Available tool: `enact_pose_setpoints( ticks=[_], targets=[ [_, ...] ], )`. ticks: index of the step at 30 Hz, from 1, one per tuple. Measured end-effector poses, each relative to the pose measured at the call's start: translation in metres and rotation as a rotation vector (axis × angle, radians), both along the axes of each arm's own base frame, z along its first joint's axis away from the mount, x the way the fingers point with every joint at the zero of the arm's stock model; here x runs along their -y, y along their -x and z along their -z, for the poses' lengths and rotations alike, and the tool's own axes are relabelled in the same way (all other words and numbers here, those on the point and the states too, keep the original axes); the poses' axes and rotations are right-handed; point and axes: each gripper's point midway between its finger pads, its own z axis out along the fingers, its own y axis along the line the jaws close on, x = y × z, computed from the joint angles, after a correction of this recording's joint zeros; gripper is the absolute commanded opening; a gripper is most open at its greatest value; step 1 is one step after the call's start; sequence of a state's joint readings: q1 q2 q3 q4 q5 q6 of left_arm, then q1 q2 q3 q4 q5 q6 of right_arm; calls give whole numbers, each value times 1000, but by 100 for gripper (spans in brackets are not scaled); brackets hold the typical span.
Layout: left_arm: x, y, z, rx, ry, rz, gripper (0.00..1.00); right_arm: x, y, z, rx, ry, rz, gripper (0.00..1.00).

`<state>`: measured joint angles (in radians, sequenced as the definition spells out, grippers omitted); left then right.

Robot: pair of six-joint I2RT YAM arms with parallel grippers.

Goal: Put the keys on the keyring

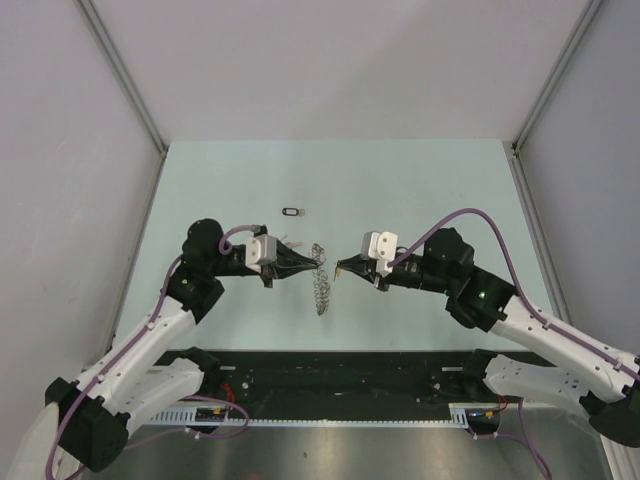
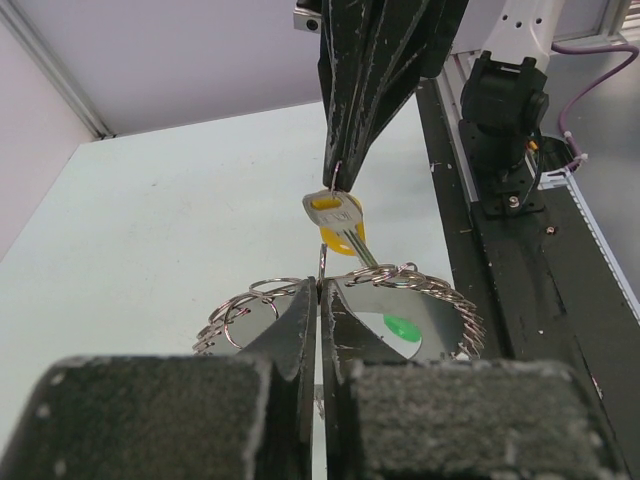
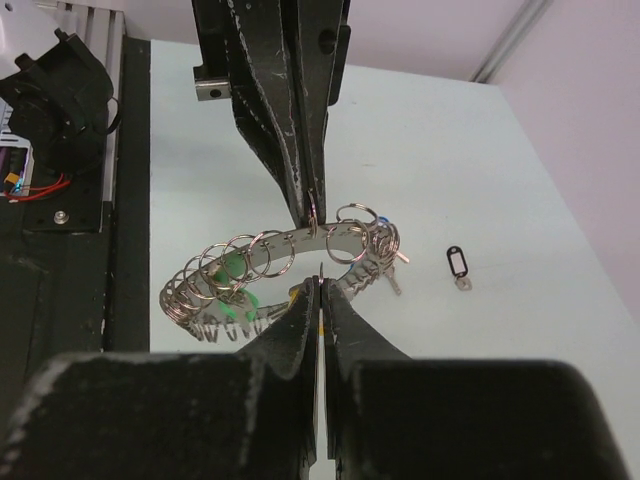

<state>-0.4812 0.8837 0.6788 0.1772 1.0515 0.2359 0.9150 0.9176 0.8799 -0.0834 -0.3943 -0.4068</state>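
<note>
**Both claws clamped at mid-table**

The pale green table (image 1: 420,180) carried the work at its centre. The left gripper (image 1: 315,262) was pinched tight on the rim of the keyring (image 1: 320,288), which drooped from its tips. The right gripper (image 1: 340,268), tips pressed together, held the yellow-tagged key (image 2: 338,218) by its small loop, just beside the ring's rim. A green tag (image 2: 402,328) showed among the ring's loops. A black-tagged key (image 1: 291,211) lay apart, farther back.
</note>
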Motion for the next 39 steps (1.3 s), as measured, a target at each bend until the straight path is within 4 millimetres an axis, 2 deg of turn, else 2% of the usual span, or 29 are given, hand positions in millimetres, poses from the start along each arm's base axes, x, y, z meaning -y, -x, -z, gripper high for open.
enact_pose_setpoints(
  ticks=[12,39],
  targets=[
    [0,1,6,-22,-14,6,0,-8,1,-5,28,-22,-34,0],
    [0,5,8,-32,-22,27,0,-20,0,13,2,17,-80,0]
  ],
)
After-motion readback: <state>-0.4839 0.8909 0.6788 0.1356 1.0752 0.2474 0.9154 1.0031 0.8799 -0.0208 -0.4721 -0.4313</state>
